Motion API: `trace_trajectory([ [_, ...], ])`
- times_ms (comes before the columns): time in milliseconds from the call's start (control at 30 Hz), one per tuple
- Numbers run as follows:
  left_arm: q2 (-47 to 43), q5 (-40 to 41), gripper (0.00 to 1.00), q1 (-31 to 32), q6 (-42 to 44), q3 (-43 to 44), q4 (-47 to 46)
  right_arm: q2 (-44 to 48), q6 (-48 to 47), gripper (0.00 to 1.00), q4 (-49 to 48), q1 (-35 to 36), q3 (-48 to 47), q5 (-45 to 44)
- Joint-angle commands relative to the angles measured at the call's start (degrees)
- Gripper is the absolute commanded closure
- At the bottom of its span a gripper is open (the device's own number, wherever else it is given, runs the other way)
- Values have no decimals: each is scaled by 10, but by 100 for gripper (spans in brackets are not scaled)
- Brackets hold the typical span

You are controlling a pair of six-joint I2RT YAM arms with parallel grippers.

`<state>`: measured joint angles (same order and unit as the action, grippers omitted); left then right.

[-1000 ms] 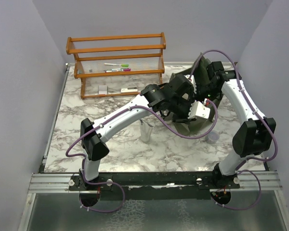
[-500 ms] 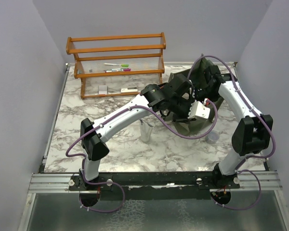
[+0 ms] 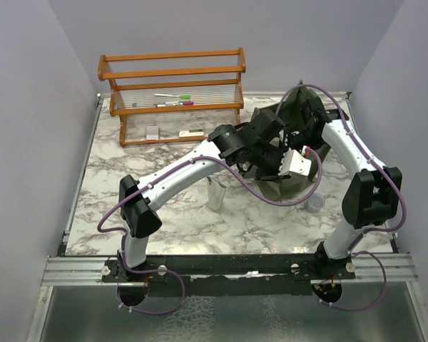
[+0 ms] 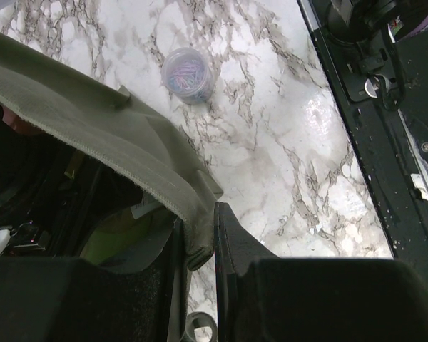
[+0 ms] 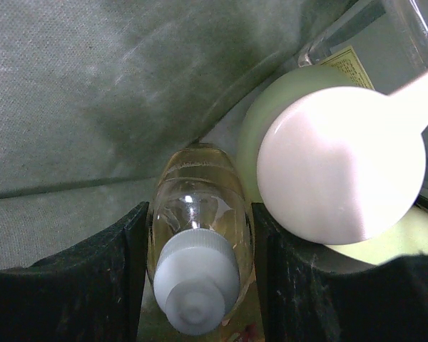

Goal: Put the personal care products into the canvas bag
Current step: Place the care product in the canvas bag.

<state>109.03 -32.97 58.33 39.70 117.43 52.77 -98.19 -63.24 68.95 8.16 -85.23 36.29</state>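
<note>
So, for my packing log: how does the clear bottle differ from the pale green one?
The clear bottle: see-through, small grey cap; the pale green bottle: opaque, wide white cap. The right gripper holds the clear bottle, not the green one. Both are inside the canvas bag.

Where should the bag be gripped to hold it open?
The bag is probably best pinched at its rim from above, one jaw inside, one outside, as the left gripper has it. The fabric is thin and floppy, so only an edge fits between the jaws.
</note>
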Motion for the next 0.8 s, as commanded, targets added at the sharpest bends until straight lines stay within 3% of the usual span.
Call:
trace_trajectory([
  [0,-23,-50,100,8,-10,34,-19,-17,-8,60,-68,-2,-21,-16],
  [67,-22,-50,100,8,-10,33,-19,-19,-7,59,-65,-2,-20,-19],
  [200,-22,-49,100,8,-9,30,-17,-18,-5,45,-60,-2,-21,-15],
  [767,-30,-41,100,8,0,13,-14,-16,1,40,-58,-1,1,-32],
])
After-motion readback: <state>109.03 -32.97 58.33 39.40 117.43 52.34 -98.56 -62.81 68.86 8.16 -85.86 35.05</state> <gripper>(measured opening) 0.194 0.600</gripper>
